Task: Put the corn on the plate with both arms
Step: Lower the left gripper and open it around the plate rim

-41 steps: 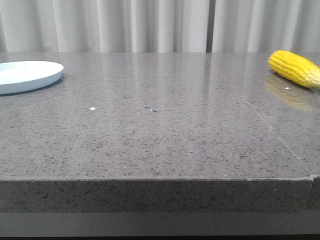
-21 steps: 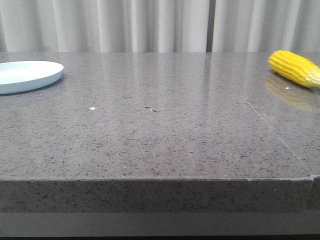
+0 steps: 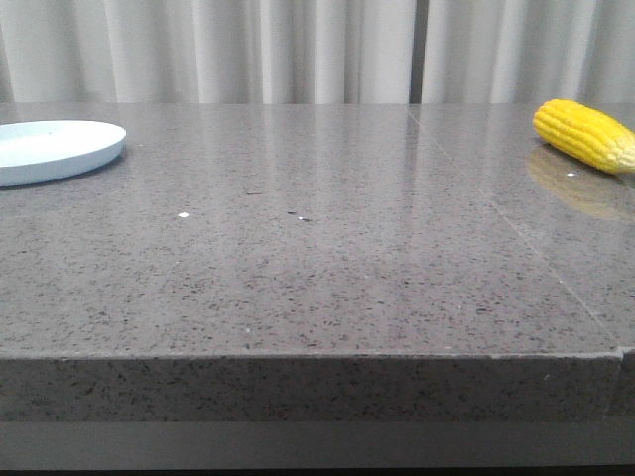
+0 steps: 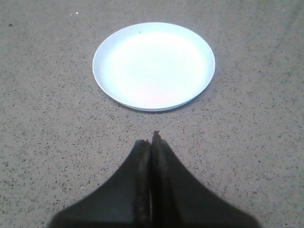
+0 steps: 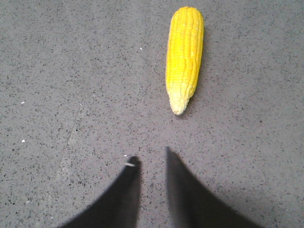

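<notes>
The yellow corn (image 3: 585, 134) lies on the grey stone table at the far right, its pale tip toward the right edge. The pale blue-white plate (image 3: 50, 151) sits empty at the far left. In the right wrist view the corn (image 5: 184, 57) lies ahead of my right gripper (image 5: 150, 159), tip pointing toward it, a short gap between them; the jaws stand a little apart and hold nothing. In the left wrist view the plate (image 4: 153, 65) lies just ahead of my left gripper (image 4: 151, 141), whose jaws are pressed together and empty. Neither gripper shows in the front view.
The grey speckled table (image 3: 317, 258) has a seam (image 3: 516, 233) running diagonally on its right side. A white curtain (image 3: 298, 50) hangs behind the table. The table's front edge (image 3: 317, 357) is near the camera.
</notes>
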`<state>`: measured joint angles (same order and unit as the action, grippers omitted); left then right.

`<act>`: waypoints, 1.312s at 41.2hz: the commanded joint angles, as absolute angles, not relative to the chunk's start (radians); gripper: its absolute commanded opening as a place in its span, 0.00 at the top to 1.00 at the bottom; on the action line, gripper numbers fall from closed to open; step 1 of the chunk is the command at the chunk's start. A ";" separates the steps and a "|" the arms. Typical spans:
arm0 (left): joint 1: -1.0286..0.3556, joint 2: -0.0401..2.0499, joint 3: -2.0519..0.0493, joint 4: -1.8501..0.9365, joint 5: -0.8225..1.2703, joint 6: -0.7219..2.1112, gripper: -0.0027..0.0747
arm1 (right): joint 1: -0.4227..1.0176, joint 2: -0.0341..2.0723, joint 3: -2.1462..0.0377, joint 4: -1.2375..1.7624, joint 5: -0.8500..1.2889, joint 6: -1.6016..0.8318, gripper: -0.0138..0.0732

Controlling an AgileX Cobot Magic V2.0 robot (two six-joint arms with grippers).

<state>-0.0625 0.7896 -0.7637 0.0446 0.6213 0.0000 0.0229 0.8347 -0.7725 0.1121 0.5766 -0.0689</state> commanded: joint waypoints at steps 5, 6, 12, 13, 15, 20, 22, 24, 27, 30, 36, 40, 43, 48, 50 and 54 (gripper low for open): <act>-0.070 0.816 -0.792 0.050 0.550 0.000 0.73 | 0.017 0.840 -0.799 0.105 0.526 -0.074 0.13; -0.070 0.818 -0.792 0.050 0.550 0.000 0.67 | 0.017 0.840 -0.799 0.105 0.527 -0.074 0.11; -0.070 0.818 -0.792 0.050 0.550 0.000 0.27 | 0.017 0.840 -0.799 0.105 0.527 -0.074 0.11; -0.070 0.818 -0.792 0.050 0.550 0.000 0.24 | 0.017 0.840 -0.799 0.105 0.525 -0.074 0.11; -0.070 0.818 -0.794 0.050 0.552 0.000 0.22 | 0.017 0.840 -0.799 0.105 0.525 -0.074 0.11; -0.070 0.821 -0.819 0.051 0.576 0.000 0.23 | 0.017 0.840 -0.799 0.105 0.525 -0.074 0.11; -0.070 0.833 -0.840 0.064 0.607 0.000 0.24 | 0.017 0.840 -0.799 0.105 0.525 -0.074 0.11; -0.070 0.850 -0.864 0.070 0.637 0.000 0.26 | 0.017 0.840 -0.799 0.105 0.525 -0.074 0.11; -0.070 0.886 -0.901 0.088 0.678 0.000 0.28 | 0.017 0.840 -0.799 0.105 0.525 -0.074 0.11; -0.068 0.932 -0.939 0.092 0.687 0.000 0.30 | 0.017 0.840 -0.799 0.105 0.525 -0.074 0.11; -0.068 1.043 -1.031 0.122 0.696 0.000 0.31 | 0.017 0.840 -0.799 0.105 0.525 -0.074 0.11; -0.057 1.131 -1.107 0.138 0.741 0.000 0.31 | 0.017 0.840 -0.799 0.105 0.525 -0.074 0.11; -0.022 1.202 -1.161 0.133 0.787 0.000 0.31 | 0.017 0.840 -0.799 0.105 0.525 -0.074 0.11; 0.038 1.292 -1.226 0.100 0.828 0.031 0.32 | 0.017 0.840 -0.799 0.105 0.525 -0.074 0.11; 0.074 1.330 -1.246 0.049 0.836 0.063 0.33 | 0.017 0.840 -0.799 0.105 0.525 -0.074 0.11; 0.148 1.394 -1.282 -0.126 0.847 0.184 0.33 | 0.017 0.840 -0.799 0.105 0.525 -0.074 0.11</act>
<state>0.0991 1.3774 -1.2252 0.0114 0.8739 0.0976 0.0229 0.8423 -0.7725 0.1121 0.5869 -0.0689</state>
